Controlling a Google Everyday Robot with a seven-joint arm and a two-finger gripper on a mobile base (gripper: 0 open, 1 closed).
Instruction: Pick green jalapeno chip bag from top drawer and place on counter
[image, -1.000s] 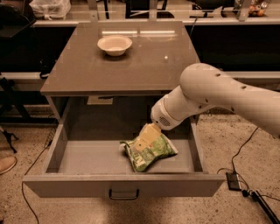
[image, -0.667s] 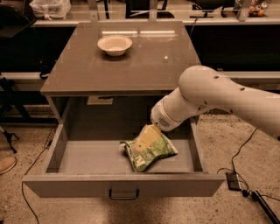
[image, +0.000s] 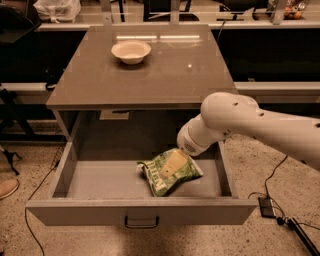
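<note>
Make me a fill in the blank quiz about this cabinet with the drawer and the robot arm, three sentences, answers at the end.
1. The top drawer stands ____, with the green jalapeno chip bag lying on its floor.
2. The bowl sits on the counter, toward the far ____ corner as the camera sees it.
3. The gripper is down inside the drawer, right at the ____.

Missing words: open; left; bag.
</note>
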